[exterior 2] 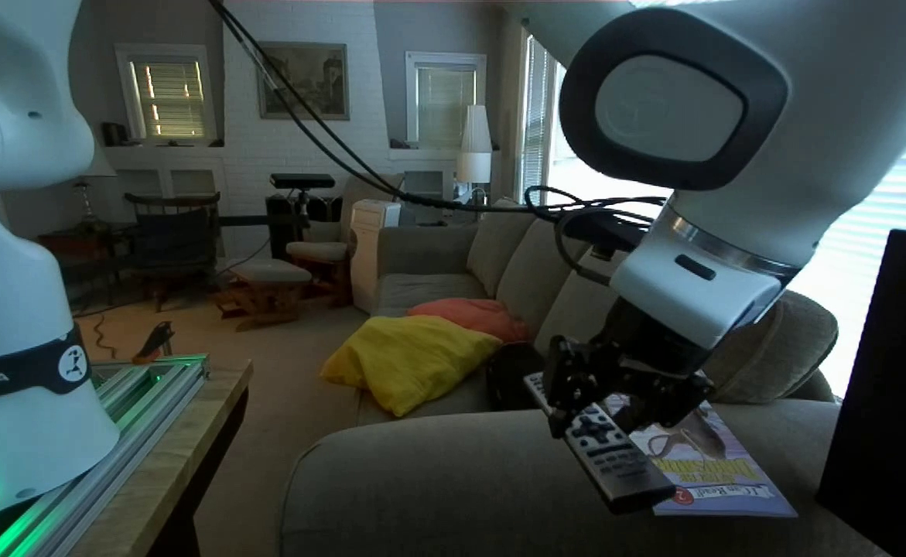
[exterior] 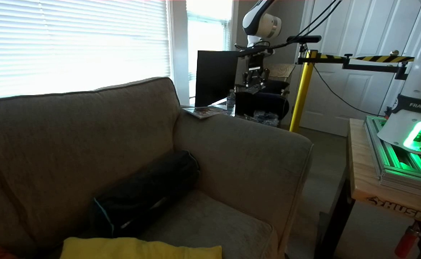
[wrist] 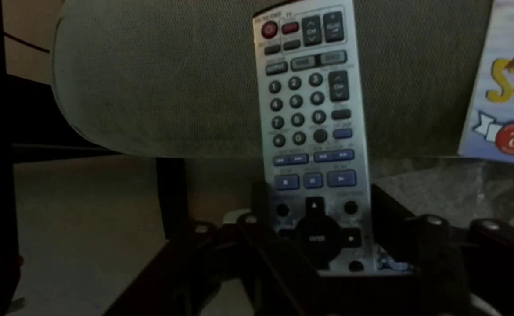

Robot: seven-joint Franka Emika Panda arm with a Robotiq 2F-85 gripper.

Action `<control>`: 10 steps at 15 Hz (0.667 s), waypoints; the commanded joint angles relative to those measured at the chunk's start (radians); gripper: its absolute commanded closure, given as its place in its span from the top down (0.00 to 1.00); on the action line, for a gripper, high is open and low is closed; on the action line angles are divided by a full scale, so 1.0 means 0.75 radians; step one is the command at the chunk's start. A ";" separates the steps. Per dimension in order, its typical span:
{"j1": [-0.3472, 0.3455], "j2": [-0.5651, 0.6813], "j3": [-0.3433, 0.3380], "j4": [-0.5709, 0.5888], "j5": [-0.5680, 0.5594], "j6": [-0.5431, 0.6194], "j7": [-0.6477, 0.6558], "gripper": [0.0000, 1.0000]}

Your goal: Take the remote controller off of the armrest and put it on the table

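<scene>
The remote controller [exterior 2: 623,464] is a slim grey bar with many buttons. My gripper [exterior 2: 596,422] is shut on its sides and holds it in the air, tilted, above the armrest [exterior 2: 437,480]. In the wrist view the remote controller [wrist: 309,109] points away between the fingers [wrist: 318,206], with the armrest [wrist: 173,79] behind it. In an exterior view the gripper [exterior: 255,79] and remote controller [exterior: 255,89] hang past the back of the armrest [exterior: 242,147]. I cannot make out the dark table's top; a dark rounded shape [exterior: 262,104] behind the armrest may be part of it.
A book [exterior 2: 712,464] lies on the armrest, close under the gripper. A tall black panel [exterior: 215,77] and a clear bottle [exterior: 230,102] stand beyond it. Crinkled plastic [exterior: 266,117] lies behind the armrest. A yellow post [exterior: 302,93] stands near the wooden robot table [exterior: 361,172].
</scene>
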 commanded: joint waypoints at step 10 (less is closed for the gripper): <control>-0.211 -0.076 -0.033 -0.259 0.404 0.182 0.214 0.31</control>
